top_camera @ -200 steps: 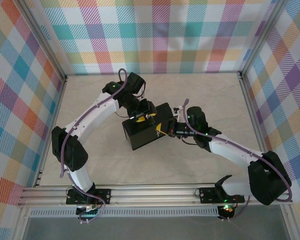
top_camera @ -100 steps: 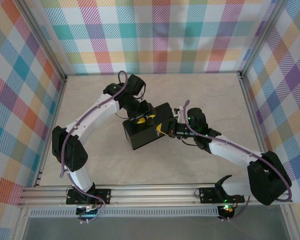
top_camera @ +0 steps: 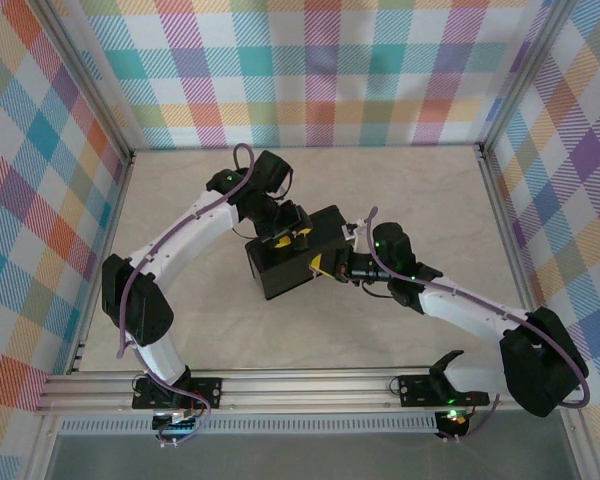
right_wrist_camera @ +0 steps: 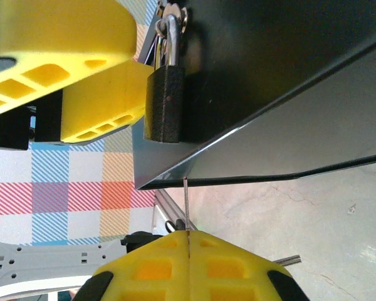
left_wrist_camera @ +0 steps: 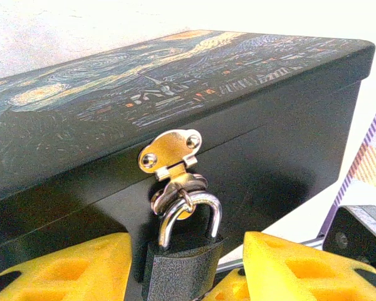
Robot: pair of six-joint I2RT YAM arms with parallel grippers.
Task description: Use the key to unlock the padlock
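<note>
The small dark padlock (left_wrist_camera: pixel 180 273) hangs by its silvery shackle from the brass hasp (left_wrist_camera: pixel 170 150) on the front of the black box (top_camera: pixel 292 258). My left gripper (left_wrist_camera: pixel 188 266) is open, with one yellow finger on each side of the padlock's body. In the right wrist view the padlock (right_wrist_camera: pixel 165 103) hangs beside those same yellow fingers (right_wrist_camera: pixel 97 100). My right gripper (right_wrist_camera: pixel 188 237) is shut on the key (right_wrist_camera: pixel 186 204). The thin grey blade sticks out toward the box's lower edge, just below the padlock and apart from it.
The box's painted blue-and-yellow lid (left_wrist_camera: pixel 144 75) is closed. Both arms meet at the middle of the box, mid-table (top_camera: pixel 400 190). The aluminium frame rail (top_camera: pixel 300 385) runs along the near edge, and checked walls stand on three sides.
My right gripper has crept a little left and toward the box with the key. The left gripper has barely shifted at the padlock.
</note>
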